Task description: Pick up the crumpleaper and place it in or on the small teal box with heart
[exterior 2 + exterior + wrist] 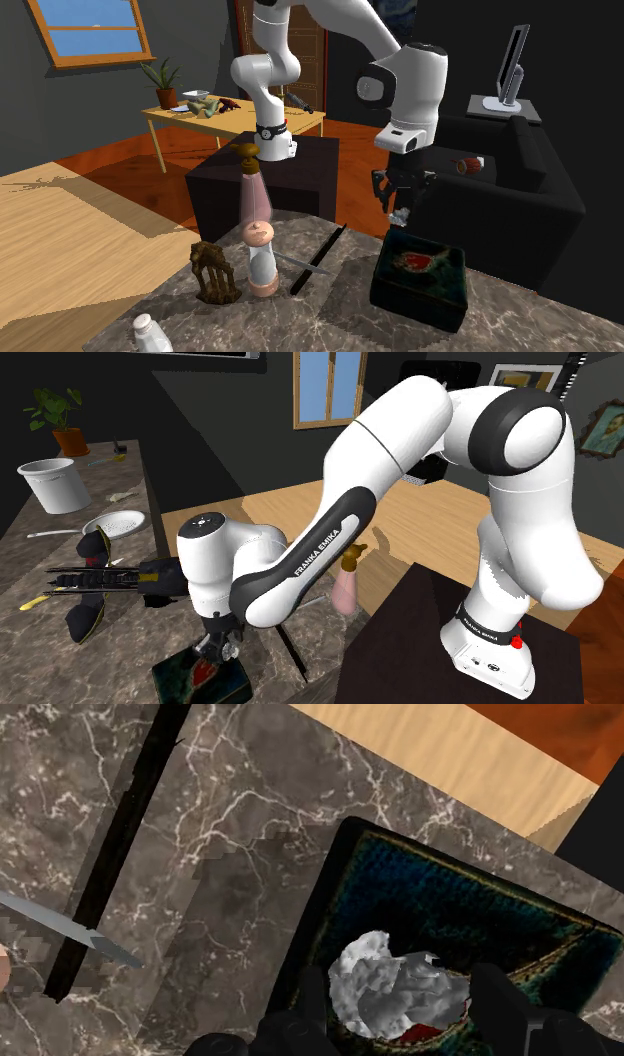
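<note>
I log: crumpled paper (392, 989), apparently pinched between the fingers of the gripper (402, 1004); teal box (440, 894) directly beneath it; a short straight descent should suffice.

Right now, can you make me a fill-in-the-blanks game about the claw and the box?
1. The claw holds the paper right over the ____.
2. The box has a red ____ on top.
3. The arm is mostly ____.
Missing words: box, heart, white.
</note>
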Action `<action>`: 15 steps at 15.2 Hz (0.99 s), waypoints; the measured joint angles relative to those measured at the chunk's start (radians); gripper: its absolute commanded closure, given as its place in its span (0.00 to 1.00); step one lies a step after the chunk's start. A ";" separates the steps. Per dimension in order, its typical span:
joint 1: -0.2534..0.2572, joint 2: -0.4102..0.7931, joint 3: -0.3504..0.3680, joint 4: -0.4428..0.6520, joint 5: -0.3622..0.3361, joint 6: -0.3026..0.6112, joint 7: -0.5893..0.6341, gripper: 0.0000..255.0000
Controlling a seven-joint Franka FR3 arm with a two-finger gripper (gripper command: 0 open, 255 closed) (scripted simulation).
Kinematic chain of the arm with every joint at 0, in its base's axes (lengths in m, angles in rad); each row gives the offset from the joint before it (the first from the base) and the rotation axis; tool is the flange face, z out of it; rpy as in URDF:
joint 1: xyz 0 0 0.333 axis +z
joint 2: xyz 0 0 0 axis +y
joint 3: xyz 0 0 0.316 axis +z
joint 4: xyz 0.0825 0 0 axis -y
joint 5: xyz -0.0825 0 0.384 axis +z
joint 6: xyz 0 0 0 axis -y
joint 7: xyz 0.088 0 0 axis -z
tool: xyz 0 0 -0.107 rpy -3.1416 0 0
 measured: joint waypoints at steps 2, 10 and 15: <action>0.008 0.057 -0.003 0.105 -0.003 -0.049 -0.001 1.00; 0.045 0.277 -0.016 0.430 -0.018 -0.155 0.003 1.00; 0.048 0.315 -0.020 0.423 -0.024 -0.110 0.007 1.00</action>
